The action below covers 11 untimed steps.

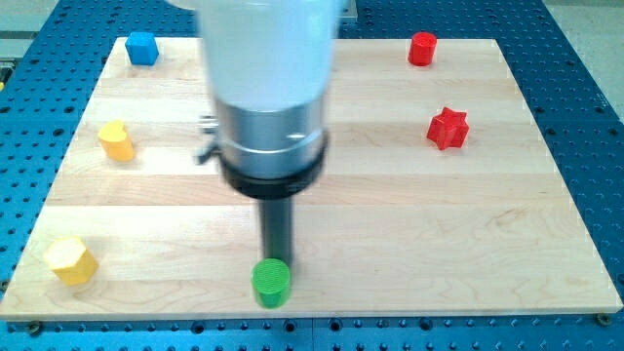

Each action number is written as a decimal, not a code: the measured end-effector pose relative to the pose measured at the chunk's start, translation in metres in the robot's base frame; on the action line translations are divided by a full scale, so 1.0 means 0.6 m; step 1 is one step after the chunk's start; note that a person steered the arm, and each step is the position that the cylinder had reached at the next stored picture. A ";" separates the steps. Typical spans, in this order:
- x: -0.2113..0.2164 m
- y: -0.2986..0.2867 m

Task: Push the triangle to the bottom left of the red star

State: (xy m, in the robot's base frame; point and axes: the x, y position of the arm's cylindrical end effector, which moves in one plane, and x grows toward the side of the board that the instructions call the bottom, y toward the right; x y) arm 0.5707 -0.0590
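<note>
The red star (448,128) lies at the view's right, in the upper half of the wooden board (390,224). No triangle block shows; the arm's wide body (268,88) hides part of the board's upper middle. My tip (276,259) is at the bottom middle, right behind a green cylinder (271,283) and touching or nearly touching its top edge. The tip is far to the lower left of the red star.
A red cylinder (422,48) stands at the top right. A blue block (142,47) sits at the top left, a yellow heart-like block (116,140) at the left, and a yellow hexagon (70,260) at the bottom left. The green cylinder is close to the board's bottom edge.
</note>
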 end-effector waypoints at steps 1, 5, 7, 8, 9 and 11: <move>-0.006 -0.096; -0.076 -0.128; -0.141 0.024; -0.141 0.140; -0.149 0.085; -0.168 0.203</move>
